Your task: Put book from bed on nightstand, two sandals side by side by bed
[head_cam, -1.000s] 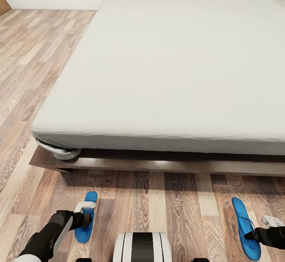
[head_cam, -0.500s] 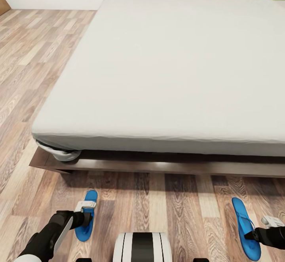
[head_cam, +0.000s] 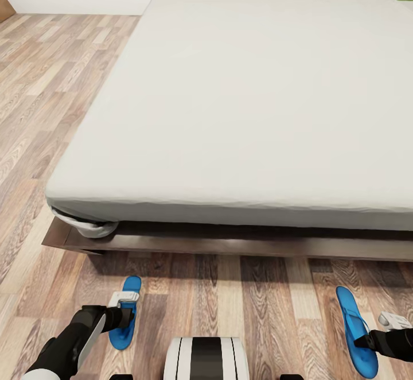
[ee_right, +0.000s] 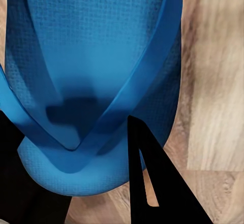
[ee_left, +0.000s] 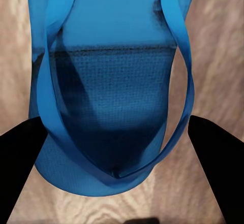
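Since the sandals lie well apart along the bed's (head_cam: pixel 241 245) foot edge, each gripper holds one, left gripper (head_cam: pixel 124 298) the left sandal (head_cam: pixel 124 322) with fingers (ee_left: pixel 20 153) closed on its straps, right gripper (head_cam: pixel 394 320) the right sandal (head_cam: pixel 353 325), its finger gap unreadable.

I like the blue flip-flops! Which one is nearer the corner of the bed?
The flip-flop in the left gripper; the other flip-flop lies far along the bed.

Bright blue sandals (head_cam: pixel 125 314), pale grey bed (head_cam: pixel 246 99), seemingly grey-brown plank floor (head_cam: pixel 46 81).

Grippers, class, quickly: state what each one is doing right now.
Left gripper: closed on the left sandal's straps, holding it.
Right gripper: holding the right sandal.
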Controlling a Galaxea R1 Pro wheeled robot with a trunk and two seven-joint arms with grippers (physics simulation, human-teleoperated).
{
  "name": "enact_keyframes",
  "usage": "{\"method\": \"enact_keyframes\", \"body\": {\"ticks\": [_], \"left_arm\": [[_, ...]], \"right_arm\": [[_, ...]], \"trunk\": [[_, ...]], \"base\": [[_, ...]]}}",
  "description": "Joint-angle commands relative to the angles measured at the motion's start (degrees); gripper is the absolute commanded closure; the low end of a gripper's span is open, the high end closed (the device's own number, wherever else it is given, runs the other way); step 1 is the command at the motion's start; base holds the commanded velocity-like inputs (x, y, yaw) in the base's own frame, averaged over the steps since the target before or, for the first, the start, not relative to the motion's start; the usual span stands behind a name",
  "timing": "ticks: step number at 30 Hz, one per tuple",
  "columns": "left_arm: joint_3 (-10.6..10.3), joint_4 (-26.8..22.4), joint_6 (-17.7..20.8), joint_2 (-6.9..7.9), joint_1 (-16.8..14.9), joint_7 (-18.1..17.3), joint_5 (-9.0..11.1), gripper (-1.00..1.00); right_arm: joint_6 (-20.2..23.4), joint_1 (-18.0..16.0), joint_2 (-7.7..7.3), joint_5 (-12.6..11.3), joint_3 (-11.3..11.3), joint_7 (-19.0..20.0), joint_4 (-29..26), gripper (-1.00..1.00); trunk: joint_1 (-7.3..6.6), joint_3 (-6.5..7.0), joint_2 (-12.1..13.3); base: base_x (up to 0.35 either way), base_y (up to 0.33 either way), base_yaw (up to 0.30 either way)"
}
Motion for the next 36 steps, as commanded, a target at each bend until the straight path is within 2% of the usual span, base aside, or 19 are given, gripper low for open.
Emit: {"method": "enact_keyframes", "body": {"ticks": [1,13,18,26,36], "left_arm": [[-0.16,-0.08,0.28,0.06,0.01,0.09,0.31,1.0],[-0.2,-0.08,0.25,0.06,-0.01,0.23,0.31,1.0],[-0.18,-0.09,0.25,0.06,-0.01,0.22,0.31,1.0],[-0.18,-0.09,0.25,0.06,0.0,0.21,0.31,1.0],[-0.13,-0.09,0.25,0.06,0.0,0.17,0.31,1.0]], "right_arm": [[0.46,-0.01,0.0,-0.32,-0.07,-0.07,-0.03,1.0],[0.44,0.01,0.0,-0.32,-0.06,-0.07,-0.03,1.0],[0.42,-0.02,0.0,-0.32,-0.06,-0.07,-0.03,1.0],[0.43,-0.01,0.0,-0.32,-0.06,-0.07,-0.03,1.0],[0.41,-0.02,0.0,-0.32,-0.06,-0.07,-0.03,1.0]], "trunk": [[-0.01,-0.03,-0.01],[0.27,-2.47,-0.16],[0.27,-2.47,-0.16],[0.48,-4.24,-0.27],[0.48,-4.24,-0.27]], "base": [[0.0,0.0,0.0],[0.0,0.0,0.0],[0.0,0.0,0.0],[0.0,0.0,0.0],[0.0,0.0,0.0]]}}
